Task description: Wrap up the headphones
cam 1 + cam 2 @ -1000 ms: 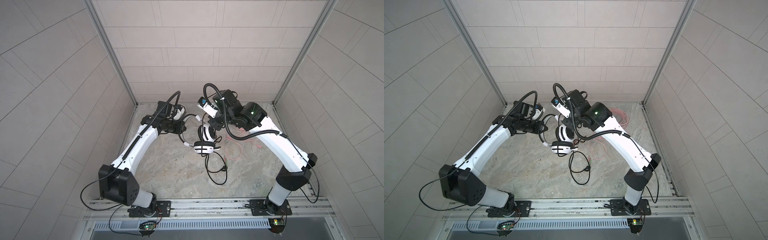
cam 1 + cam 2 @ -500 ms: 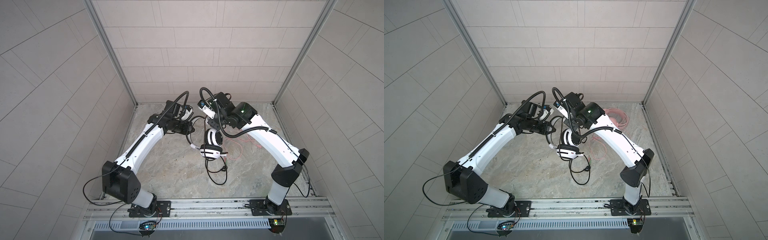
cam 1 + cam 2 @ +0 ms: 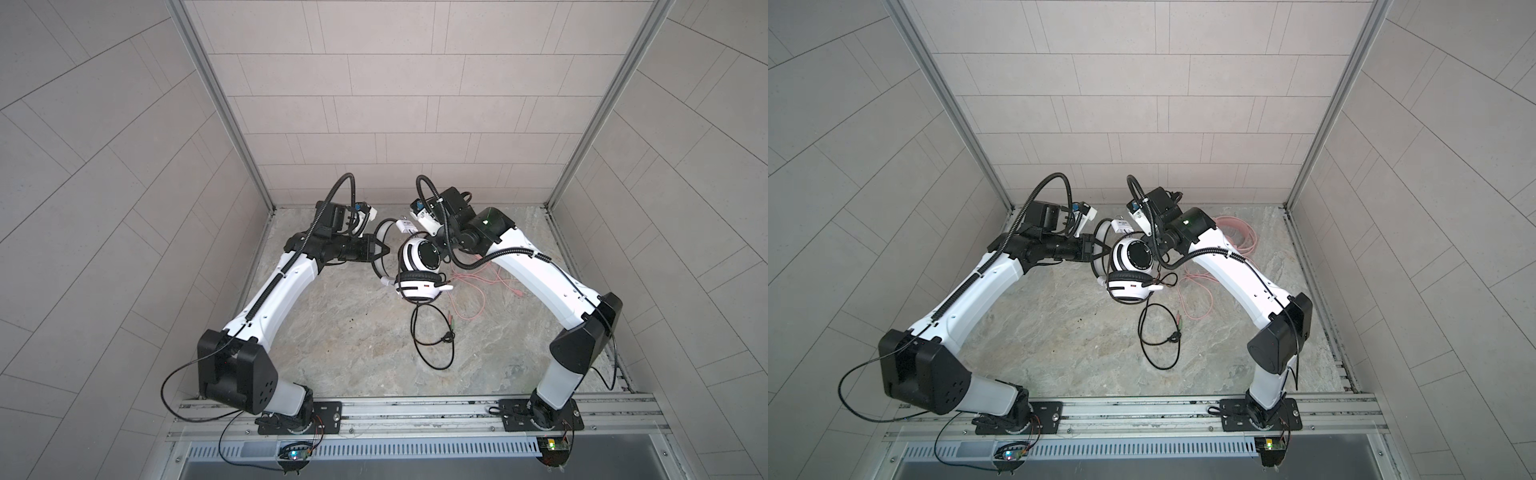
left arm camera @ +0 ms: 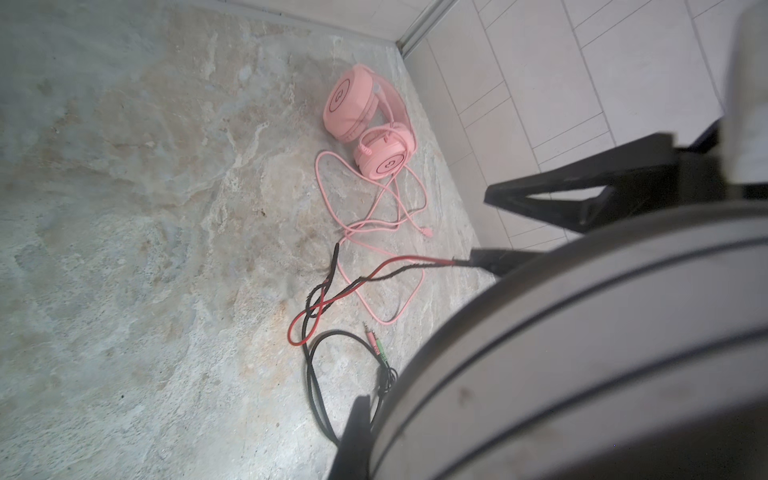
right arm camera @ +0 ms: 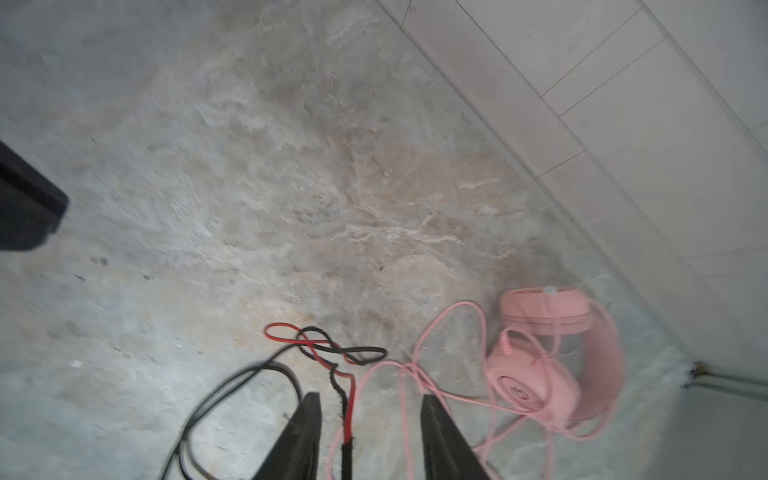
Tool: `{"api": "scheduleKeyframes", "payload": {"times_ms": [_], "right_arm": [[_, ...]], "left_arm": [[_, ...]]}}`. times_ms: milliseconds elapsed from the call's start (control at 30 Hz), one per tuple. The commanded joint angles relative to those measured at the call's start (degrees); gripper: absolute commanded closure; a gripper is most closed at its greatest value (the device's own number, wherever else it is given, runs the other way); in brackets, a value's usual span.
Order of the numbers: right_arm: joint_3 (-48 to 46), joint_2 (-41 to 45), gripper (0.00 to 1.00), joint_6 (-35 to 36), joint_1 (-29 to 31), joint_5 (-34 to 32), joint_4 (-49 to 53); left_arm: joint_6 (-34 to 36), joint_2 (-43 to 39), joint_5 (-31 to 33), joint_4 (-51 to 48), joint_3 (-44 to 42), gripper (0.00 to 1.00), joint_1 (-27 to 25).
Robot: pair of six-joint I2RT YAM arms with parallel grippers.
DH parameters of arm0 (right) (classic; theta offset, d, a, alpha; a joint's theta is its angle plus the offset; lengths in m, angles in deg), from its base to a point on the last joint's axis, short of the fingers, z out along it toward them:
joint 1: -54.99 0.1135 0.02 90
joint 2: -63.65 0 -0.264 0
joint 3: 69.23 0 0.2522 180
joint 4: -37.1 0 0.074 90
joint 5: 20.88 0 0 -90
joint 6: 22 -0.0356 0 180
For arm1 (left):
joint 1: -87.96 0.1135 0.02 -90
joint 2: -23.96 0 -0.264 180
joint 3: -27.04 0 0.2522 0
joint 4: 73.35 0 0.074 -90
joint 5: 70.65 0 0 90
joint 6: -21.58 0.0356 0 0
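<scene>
The white-and-black headphones (image 3: 419,270) hang above the floor at the back centre, one ear cup facing up. My left gripper (image 3: 383,251) is shut on their thin headband (image 3: 1096,245), which fills the left wrist view as a broad pale arc (image 4: 582,332). Their black and red cable (image 5: 347,415) trails to the floor and passes untouched between the fingers of my right gripper (image 5: 370,432), which stands open beside the ear cups. The all-pink headphones (image 4: 365,124) lie on the floor near the right back corner with their pink cable (image 5: 415,374) spread out loosely.
A black cable loop (image 3: 432,345) with two small plugs (image 3: 450,322) lies on the stone floor in front of the hanging headset. Tiled walls close the back and both sides. The right arm (image 3: 1225,270) hides most of the pink headset in the top left view.
The right gripper's jaws have parted, and the black and red cable now lies loose between them. My left gripper has carried the white-and-black headphones a little to the right.
</scene>
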Motion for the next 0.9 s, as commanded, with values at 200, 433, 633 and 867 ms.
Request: {"api": "scheduleKeyframes", "payload": {"times_ms": [200,433,633,867], "right_arm": [[-20.9,9.6,0.24,-12.8,-7.4,22.9,-24.2],[-29.5,8.4,0.11,-17.7,-8.8,31.5,-36.8],[-33.9,4.7,0.07,-22.4,-8.7,36.5,-49.3],[-32.2,-5.7,0.08,-30.5,-5.9,44.1,-62.8]], "left_arm": [[-8.3,-3.9,-8.4,8.4,0.6,1.0,3.2],[-15.2,-4.9,-10.1,15.3,0.2,1.0,5.6],[-19.8,-4.2,-10.4,16.4,3.1,1.0,7.6],[-23.2,-3.2,-9.2,15.0,6.3,1.0,8.9]]}}
